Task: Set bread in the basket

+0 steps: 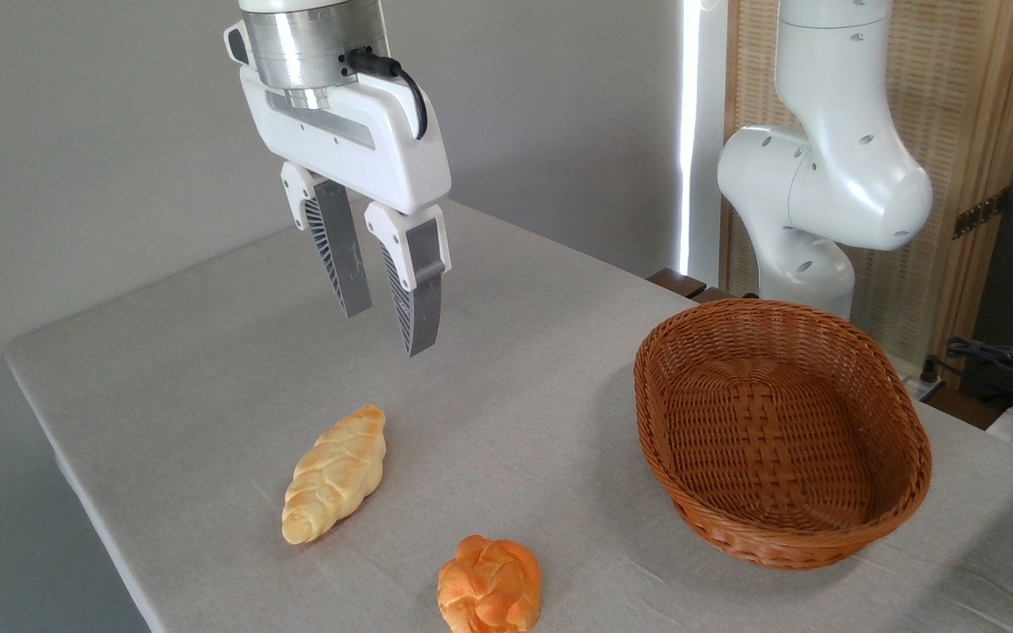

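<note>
The bread (335, 475), a pale golden braided loaf with tapered ends, lies on the grey tablecloth at the lower left of centre. My gripper (388, 330) hangs in the air above and slightly behind it, well clear of the table. Its two ribbed grey fingers (339, 255) point down with a gap between them and nothing held, so it is open. The basket (911, 440), an oval brown wicker one with a low flared rim, stands empty on the right side of the table.
A round, darker orange knotted bun (490, 585) sits near the front edge, right of the loaf. The table's left edge (58, 440) runs close to the loaf. The arm's white base (810, 193) stands behind the basket, with cables (999, 360) at the far right.
</note>
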